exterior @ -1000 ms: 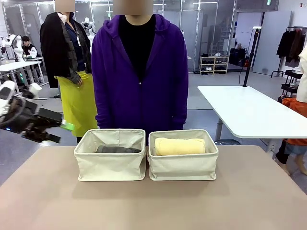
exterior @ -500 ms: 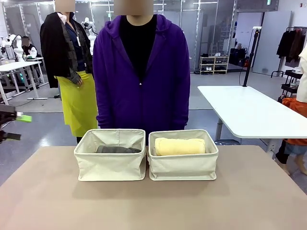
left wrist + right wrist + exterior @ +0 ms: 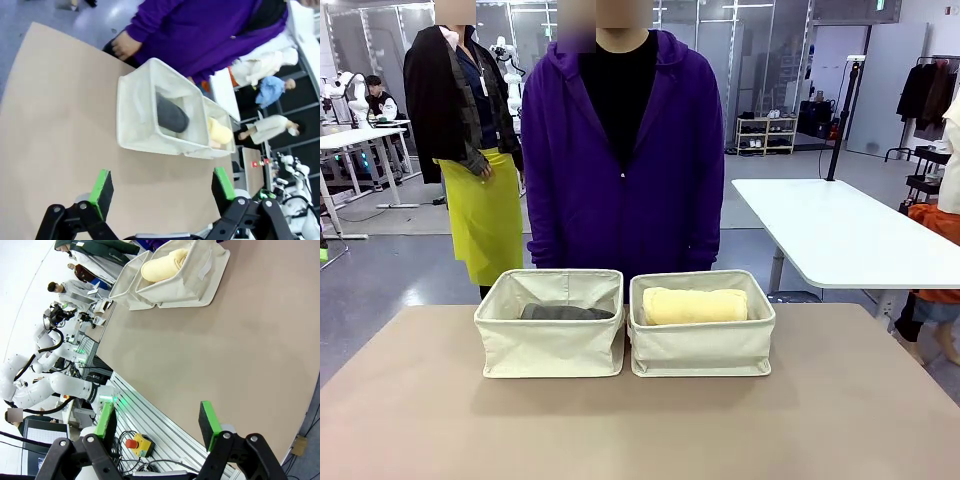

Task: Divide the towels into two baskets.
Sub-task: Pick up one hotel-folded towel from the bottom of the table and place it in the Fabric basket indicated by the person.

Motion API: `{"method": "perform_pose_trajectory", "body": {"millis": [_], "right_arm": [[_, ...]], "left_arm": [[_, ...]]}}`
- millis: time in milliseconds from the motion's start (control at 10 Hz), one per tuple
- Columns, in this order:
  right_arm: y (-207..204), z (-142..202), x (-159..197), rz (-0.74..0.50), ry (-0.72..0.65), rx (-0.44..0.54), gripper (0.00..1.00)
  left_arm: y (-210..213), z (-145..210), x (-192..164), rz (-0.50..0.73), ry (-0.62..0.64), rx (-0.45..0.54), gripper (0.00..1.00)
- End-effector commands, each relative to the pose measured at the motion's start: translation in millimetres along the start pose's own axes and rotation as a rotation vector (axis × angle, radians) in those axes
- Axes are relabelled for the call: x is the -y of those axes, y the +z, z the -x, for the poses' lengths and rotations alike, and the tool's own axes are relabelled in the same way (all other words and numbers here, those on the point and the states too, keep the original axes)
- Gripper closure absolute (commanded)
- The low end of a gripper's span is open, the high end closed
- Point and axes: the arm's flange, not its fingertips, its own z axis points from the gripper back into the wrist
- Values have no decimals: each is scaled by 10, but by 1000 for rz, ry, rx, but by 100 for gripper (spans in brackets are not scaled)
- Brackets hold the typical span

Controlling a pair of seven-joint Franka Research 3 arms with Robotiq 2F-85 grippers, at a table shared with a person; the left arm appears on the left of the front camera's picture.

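Front view: two cream baskets touch side by side; left basket [image 3: 549,322] holds the dark grey towel [image 3: 567,312], right basket [image 3: 701,322] the pale yellow towel [image 3: 694,305].
Left gripper [image 3: 161,191]: jaws wide apart, empty, above the table [image 3: 55,125].
Right gripper [image 3: 157,426]: spread wide, empty.
Advice: keep both arms back; each basket seems filled.

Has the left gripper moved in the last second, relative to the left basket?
Yes. A second ago it hung beside the left basket; it has drawn back leftward, away from that basket, to the front view's edge. The left gripper is open, empty.
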Motion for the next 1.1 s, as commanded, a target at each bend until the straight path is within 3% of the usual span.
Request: {"method": "perform_pose_trajectory", "body": {"millis": [0, 200, 300, 400, 1000], "right_arm": [[11, 12, -24, -9, 15, 13, 17], [11, 12, -24, -9, 15, 13, 17], [11, 12, -24, -9, 15, 13, 17], [11, 12, -24, -9, 15, 13, 17], [11, 12, -24, -9, 15, 13, 17]], "left_arm": [[44, 1430, -31, -161, 74, 60, 0], [241, 1508, -59, -269, 96, 88, 0], [242, 1443, 10, -274, 38, 158, 0], [381, -16, -257, -193, 69, 87, 0], [381, -16, -257, -193, 69, 87, 0]]}}
